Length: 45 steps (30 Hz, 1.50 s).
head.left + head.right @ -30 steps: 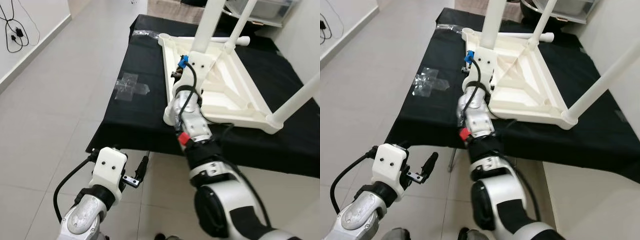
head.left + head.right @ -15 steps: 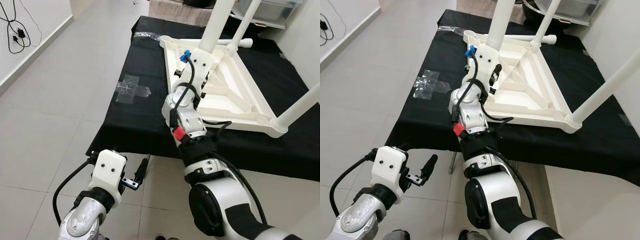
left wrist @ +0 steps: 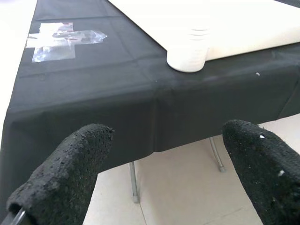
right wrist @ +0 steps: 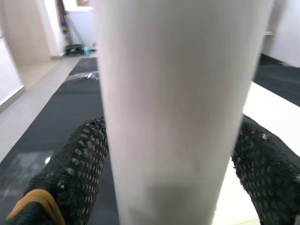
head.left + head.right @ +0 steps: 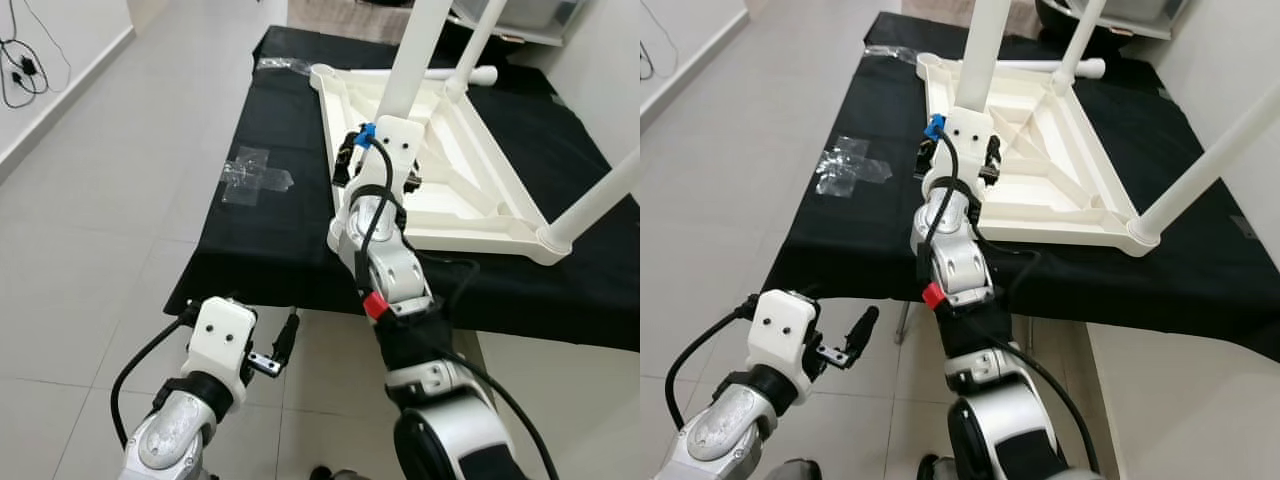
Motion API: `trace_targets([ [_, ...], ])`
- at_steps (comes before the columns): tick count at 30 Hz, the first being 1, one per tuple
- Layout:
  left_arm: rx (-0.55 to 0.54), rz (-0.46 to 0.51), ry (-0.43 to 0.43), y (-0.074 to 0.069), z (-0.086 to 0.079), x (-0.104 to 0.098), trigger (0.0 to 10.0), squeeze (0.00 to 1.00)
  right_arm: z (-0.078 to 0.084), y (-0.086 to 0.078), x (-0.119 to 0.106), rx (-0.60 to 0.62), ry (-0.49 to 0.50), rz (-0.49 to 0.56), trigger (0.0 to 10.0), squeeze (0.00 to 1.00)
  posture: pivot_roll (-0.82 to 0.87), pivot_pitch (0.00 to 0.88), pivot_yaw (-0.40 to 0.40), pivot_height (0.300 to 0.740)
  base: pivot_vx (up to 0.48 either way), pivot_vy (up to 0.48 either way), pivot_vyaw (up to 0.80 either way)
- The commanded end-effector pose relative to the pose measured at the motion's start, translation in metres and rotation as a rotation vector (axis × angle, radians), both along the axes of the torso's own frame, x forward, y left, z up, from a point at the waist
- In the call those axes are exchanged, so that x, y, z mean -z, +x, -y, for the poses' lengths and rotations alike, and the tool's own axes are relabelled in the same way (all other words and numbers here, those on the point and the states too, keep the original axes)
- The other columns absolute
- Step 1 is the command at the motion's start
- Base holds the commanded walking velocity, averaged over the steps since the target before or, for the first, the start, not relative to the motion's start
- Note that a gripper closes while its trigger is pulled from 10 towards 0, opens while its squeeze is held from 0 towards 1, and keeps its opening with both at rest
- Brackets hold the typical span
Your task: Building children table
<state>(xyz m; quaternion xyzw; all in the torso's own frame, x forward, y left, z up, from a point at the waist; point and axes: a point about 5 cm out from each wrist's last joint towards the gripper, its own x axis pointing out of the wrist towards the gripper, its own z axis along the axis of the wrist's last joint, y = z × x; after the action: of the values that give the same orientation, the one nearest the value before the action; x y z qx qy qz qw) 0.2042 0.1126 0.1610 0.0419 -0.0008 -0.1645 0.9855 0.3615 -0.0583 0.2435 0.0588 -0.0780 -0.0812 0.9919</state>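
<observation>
Left eye view: a black-draped worktop [image 5: 270,250] carries the upturned white children table [image 5: 470,190] at about one o'clock, legs pointing up. One more leg [image 5: 462,76] lies flat at twelve o'clock beyond it, and strips of clear tape are stuck to the cloth at ten o'clock. The right pincer [image 4: 173,178] straddles the near upright leg [image 5: 410,60] low down, its fingers [image 4: 79,168] close on either side of the tube; whether they grip it, I cannot tell. To seat that leg well, it should probably be held square to its socket and turned without tilting. The left pincer [image 3: 154,173] hangs apart and empty at seven o'clock, below the worktop edge.
</observation>
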Motion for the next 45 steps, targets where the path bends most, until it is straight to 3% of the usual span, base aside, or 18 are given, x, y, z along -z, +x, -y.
trace_targets([
  [1,0.005,-0.016,0.000,-0.001,0.001,0.005,10.0,0.00,-0.018,-0.018,0.024,-0.117,0.046,-0.061,10.0,0.00,0.12,0.167,-0.142,0.740,0.000,0.000,0.00],
  [3,0.000,-0.019,-0.001,0.001,0.000,0.007,10.0,0.00,-0.011,-0.034,0.035,-0.258,-0.006,-0.011,10.0,0.00,0.12,0.151,-0.143,0.740,0.000,0.000,0.00],
  [6,-0.003,-0.019,-0.001,0.001,0.000,0.007,10.0,0.00,-0.009,-0.040,0.040,-0.299,-0.020,-0.004,10.0,0.00,0.12,0.151,-0.143,0.740,0.000,0.000,0.00],
  [13,-0.014,-0.021,-0.004,0.004,-0.001,0.008,10.0,0.00,0.015,-0.064,0.067,-0.382,-0.061,-0.044,10.0,0.00,0.12,0.115,-0.142,0.740,0.000,0.000,0.00],
  [15,-0.017,-0.025,-0.005,0.004,-0.002,0.009,10.0,0.00,0.022,-0.069,0.073,-0.381,-0.094,-0.053,10.0,0.00,0.12,0.107,-0.141,0.740,0.000,0.000,0.00],
  [17,-0.023,-0.041,-0.004,0.001,-0.002,0.012,10.0,0.00,0.043,-0.080,0.088,-0.320,-0.143,-0.104,10.0,0.00,0.12,0.085,-0.139,0.740,0.000,0.000,0.00],
  [20,-0.026,-0.048,-0.009,-0.002,-0.002,0.014,10.0,0.00,0.051,-0.086,0.093,-0.294,-0.151,-0.124,10.0,0.00,0.12,0.085,-0.139,0.740,0.000,0.000,0.00],
  [21,-0.033,-0.073,-0.007,-0.007,-0.001,0.019,10.0,0.00,0.062,-0.099,0.101,-0.275,-0.167,-0.157,10.0,0.00,0.12,0.059,-0.131,0.740,0.000,0.000,0.00],
  [24,-0.038,-0.090,-0.004,-0.010,0.000,0.023,10.0,0.00,0.068,-0.108,0.108,-0.265,-0.181,-0.183,10.0,0.00,0.12,0.045,-0.127,0.740,0.000,0.000,0.00],
  [30,-0.059,-0.121,0.010,-0.011,-0.002,0.032,10.0,0.00,0.072,-0.115,0.117,-0.272,-0.184,-0.223,10.0,0.00,0.12,0.028,-0.129,0.740,0.000,0.000,-0.27],
  [45,-0.091,-0.131,0.000,-0.002,-0.003,0.040,10.0,0.00,0.073,-0.111,0.122,-0.273,-0.208,-0.255,10.0,0.00,0.11,0.025,-0.133,0.740,0.041,-0.148,0.00],
])
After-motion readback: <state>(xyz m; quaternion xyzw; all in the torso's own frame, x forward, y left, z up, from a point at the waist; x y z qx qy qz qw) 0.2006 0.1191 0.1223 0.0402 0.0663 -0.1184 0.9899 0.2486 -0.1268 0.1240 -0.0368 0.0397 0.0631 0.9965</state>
